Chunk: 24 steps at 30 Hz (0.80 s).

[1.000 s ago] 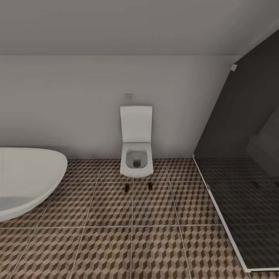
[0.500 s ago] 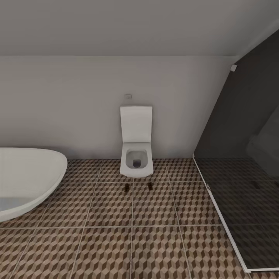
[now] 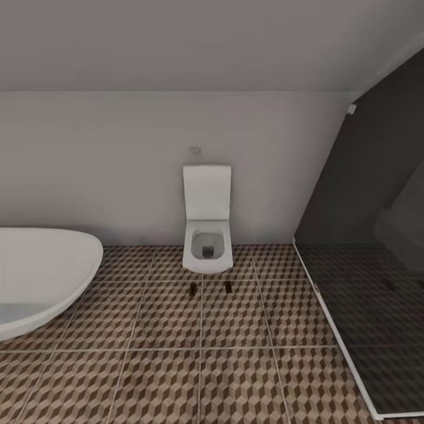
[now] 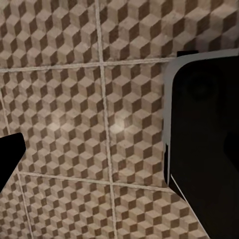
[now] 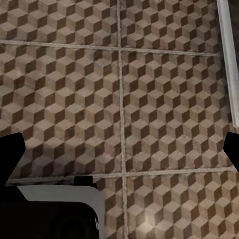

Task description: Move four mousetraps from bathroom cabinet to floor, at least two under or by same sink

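Note:
The bathroom floor (image 3: 235,330), tiled in a brown and beige cube pattern, spreads across the head view and both wrist views. Two small dark brown oblong things (image 3: 193,287) (image 3: 228,285) lie on it just in front of the toilet. They are too small to tell whether they are mousetraps. My right gripper (image 5: 119,159) hangs open over bare tiles with nothing between its fingertips. My left gripper (image 4: 119,159) also hangs over the tiles, one dark fingertip (image 4: 9,159) showing far out to the side, nothing held. The cabinet and the sink are out of view.
A white wall-hung toilet (image 3: 206,232) stands against the back wall. The white oval bathtub (image 3: 41,277) is at the left. A dark glass-walled shower (image 3: 377,294) with a pale floor rail is at the right. A dark grey-edged part of my own body (image 4: 204,144) shows beside the left gripper.
The whole head picture has shifted slightly downward, so the camera moved. Nothing in the room has moved.

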### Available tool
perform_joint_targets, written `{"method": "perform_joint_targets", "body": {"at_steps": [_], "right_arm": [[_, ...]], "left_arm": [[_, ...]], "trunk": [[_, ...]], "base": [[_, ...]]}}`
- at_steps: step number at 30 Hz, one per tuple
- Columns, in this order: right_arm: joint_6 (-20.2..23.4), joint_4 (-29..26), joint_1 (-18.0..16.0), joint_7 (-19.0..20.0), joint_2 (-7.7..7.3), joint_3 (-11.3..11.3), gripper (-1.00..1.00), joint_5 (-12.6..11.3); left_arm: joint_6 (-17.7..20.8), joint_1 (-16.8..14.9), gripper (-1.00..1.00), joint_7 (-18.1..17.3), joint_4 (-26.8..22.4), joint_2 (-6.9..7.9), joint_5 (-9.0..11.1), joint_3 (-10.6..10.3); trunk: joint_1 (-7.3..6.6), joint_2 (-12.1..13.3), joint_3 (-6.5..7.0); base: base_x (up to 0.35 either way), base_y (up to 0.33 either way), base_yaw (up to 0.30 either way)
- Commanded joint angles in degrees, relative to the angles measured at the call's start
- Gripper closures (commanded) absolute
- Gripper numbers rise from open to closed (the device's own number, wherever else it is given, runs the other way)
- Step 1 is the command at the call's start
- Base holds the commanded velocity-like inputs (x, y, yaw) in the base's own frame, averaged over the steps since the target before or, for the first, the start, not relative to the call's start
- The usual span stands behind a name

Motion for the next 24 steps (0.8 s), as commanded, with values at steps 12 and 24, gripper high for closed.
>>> {"method": "perform_joint_targets", "body": {"at_steps": [12,24], "right_arm": [[-0.1,0.0,0.0,-0.3,-0.1,0.6,-1.0,-0.2],[-0.1,0.1,0.0,-0.3,0.33,0.6,-1.0,-0.2]], "left_arm": [[-1.0,-0.1,-1.0,-0.2,0.4,0.11,0.3,-0.4],[-1.1,-0.1,-1.0,-0.3,0.2,-0.4,0.2,-0.5]], "trunk": [[0.03,-0.1,0.53],[0.03,-0.1,1.57]], "base": [[0.0,0.0,0.0],[0.0,0.0,0.0]]}}
